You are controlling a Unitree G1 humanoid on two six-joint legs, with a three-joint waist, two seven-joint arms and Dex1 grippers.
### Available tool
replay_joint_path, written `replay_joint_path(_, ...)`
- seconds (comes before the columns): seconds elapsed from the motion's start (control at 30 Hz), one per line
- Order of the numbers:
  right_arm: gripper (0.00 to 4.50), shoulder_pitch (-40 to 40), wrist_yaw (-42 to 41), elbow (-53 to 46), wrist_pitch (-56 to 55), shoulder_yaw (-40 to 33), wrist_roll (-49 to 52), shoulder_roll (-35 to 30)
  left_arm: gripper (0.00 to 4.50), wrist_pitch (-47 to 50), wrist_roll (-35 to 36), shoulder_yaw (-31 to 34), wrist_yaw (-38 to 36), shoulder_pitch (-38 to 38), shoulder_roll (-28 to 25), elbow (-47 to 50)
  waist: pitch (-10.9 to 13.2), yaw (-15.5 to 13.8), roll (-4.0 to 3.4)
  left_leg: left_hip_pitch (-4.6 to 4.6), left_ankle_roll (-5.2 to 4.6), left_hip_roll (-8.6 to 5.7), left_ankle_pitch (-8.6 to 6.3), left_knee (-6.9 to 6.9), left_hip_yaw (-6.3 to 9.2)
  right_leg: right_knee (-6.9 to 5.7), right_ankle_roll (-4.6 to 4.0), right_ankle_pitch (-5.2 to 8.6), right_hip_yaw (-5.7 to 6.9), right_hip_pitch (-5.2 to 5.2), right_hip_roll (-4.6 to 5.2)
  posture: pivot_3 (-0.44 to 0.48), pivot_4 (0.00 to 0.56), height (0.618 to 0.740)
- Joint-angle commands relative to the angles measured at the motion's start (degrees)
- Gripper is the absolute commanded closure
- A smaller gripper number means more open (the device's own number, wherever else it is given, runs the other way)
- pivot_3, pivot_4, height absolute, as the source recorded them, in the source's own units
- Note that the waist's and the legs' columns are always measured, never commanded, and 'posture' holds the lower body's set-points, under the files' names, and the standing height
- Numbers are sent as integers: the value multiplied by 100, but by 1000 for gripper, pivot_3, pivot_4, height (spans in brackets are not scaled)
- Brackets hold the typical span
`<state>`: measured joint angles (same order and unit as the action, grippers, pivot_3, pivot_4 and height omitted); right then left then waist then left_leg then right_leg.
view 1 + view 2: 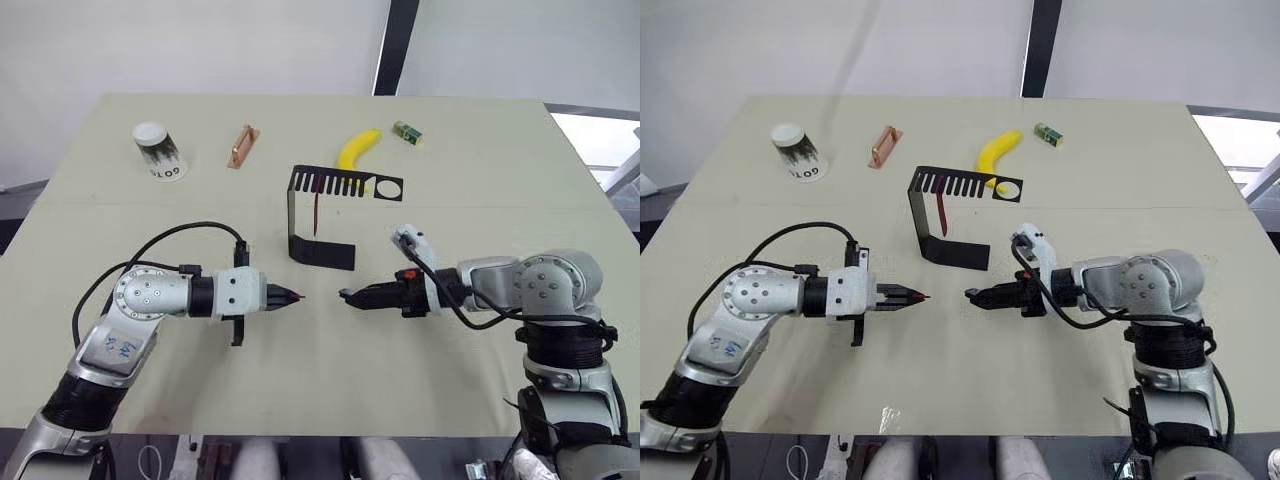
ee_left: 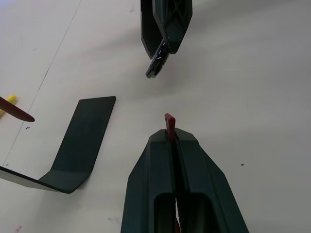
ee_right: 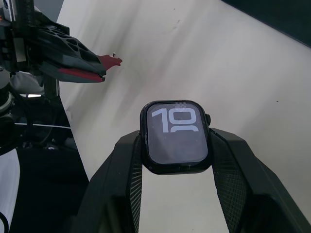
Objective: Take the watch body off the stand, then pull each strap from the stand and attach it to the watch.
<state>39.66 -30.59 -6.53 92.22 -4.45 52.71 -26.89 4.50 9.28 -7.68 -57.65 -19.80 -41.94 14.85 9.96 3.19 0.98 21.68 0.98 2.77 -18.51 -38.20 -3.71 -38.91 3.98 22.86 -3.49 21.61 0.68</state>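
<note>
A pale beige rectangular table (image 1: 480, 180) carried everything. Along its far side were a standing white paper cup (image 1: 159, 151), a copper-coloured handle (image 1: 242, 146), a yellow banana (image 1: 357, 148) and a small green block (image 1: 407, 131). Nearer the middle stood the thin black bent sheet-metal stand (image 1: 322, 215).

Even, bright, diffuse light falls on the pale table (image 1: 470, 170); a stronger white patch sits at its far right corner. Shadows are soft and short — a faint one lies beside the black stand (image 1: 322, 215), another under the banana (image 1: 357, 148). In the right wrist view, broad blurred shadow bands cross the surface beyond the fingers (image 3: 124, 170), and the watch screen (image 3: 176, 136) between them is sharp, its digits glowing. In the left wrist view the fingers (image 2: 194, 179) nearest the lens look softer than the table beyond — no glare there.
</note>
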Motion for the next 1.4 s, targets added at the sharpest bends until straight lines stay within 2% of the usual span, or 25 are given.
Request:
replay_joint_path(0.03,2979,146,181,78,28,37,144,51,4500,-37,-136,-53,162,-40,101,114,0,7,0,0,0,0,0,0,0,-1,0,0,0,0,0,0,150,740)
replay_joint_path(0.3,2979,396,734,692,28,-30,593,288,4500,-71,-387,-194,279,-176,289,27,0,41,0,0,0,5,0,2,0,-5,0,0,3,3,-6,0,150,740)
replay_joint_path(0.83,2979,476,1873,1074,28,-156,1662,506,4500,1,-524,-376,307,-473,561,-306,0,38,0,2,0,4,0,3,1,-3,0,0,4,3,-4,0,150,740)
replay_joint_path(1.4,2979,392,2314,1096,28,-208,2080,400,4500,-24,-506,-338,232,-443,476,-314,0,38,0,4,0,5,0,3,2,1,0,0,4,3,-4,0,150,740)
